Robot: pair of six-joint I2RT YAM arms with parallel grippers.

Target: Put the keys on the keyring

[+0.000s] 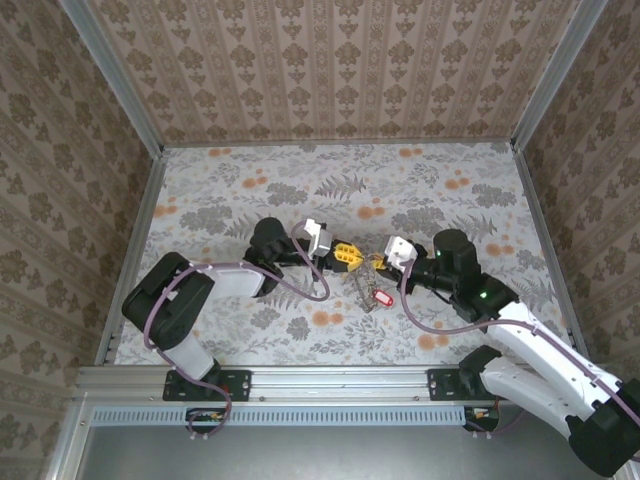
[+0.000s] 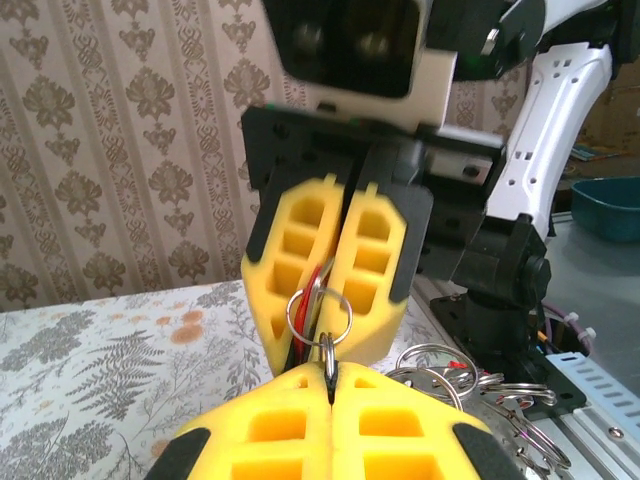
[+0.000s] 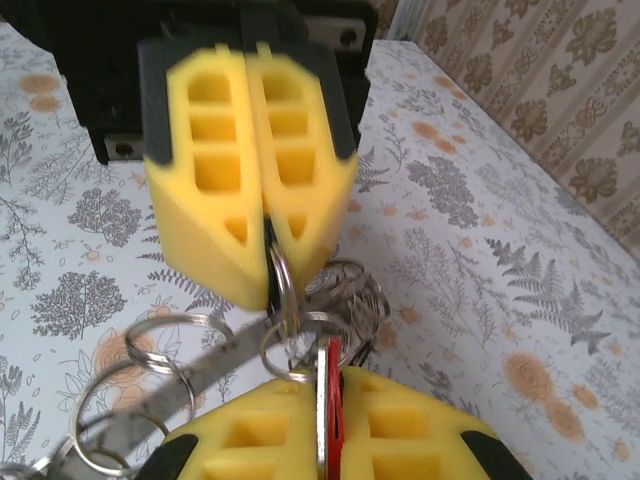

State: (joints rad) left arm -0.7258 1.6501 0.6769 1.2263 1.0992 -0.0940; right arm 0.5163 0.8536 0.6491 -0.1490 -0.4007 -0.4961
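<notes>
Clamping the keyring (image 3: 281, 285) between the tips of the left gripper (image 2: 328, 372), pinching a red-tagged key (image 3: 335, 425) tight inside the right gripper (image 3: 325, 378). Probably handling light, stiff and slippery; gripping the flat tag deep between the jaws looking safest.

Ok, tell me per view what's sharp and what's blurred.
Top view: even light, sharp, but the keys are tiny. Left wrist view: the left claw at the bottom is soft, the wallpaper crisp. Right wrist view: the right claw and red tag are blurred, the table sharper.
</notes>
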